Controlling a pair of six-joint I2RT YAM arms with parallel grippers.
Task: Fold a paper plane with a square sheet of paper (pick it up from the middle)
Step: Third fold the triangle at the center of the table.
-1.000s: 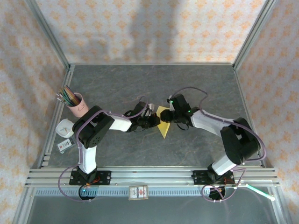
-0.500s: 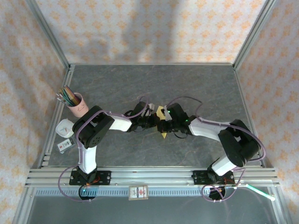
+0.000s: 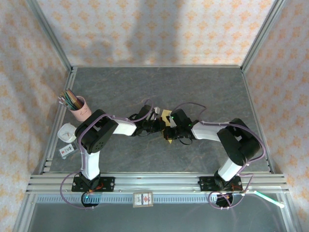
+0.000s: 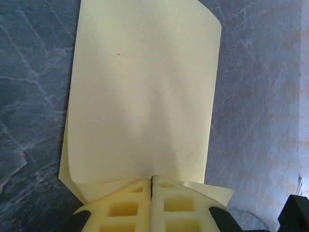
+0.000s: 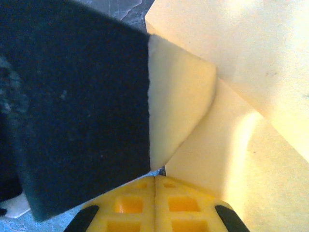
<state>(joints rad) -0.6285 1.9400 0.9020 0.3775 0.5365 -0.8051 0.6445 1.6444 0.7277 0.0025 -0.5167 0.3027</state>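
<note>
**Two-gripper hold on the sheet: risks and surroundings**

The square sheet of paper (image 4: 142,96) sits near the middle of the tabletop (image 3: 145,87), between the two grippers. It is already creased. The left wrist view shows a top layer curling over a lower one, and the right wrist view shows angled flaps meeting at a fold.

The left gripper (image 4: 152,180) has its jaws pressed together at the sheet's near edge and appears to pinch it. The right gripper (image 5: 155,178) is also closed, with paper rising straight from its tips, so treat it as clamped on a fold. The left gripper's dark finger lies against the paper beside it.

Expect these faults:
- Tearing, if the arms pull apart while both are clamped.
- A skewed crease, if either grip holds one layer and not both.
- Slipping, because thin paper gives the pads little to hold.
- Collision, because the two wrists work almost touching.

The tabletop is dark grey with marble-like veining, flat and matte. A pink cup of coloured pencils (image 3: 78,107) stands near the left edge, well apart from the sheet. An aluminium rail (image 3: 154,181) runs along the near edge and carries both bases. Patterned wall panels (image 3: 154,29) enclose the cell.
</note>
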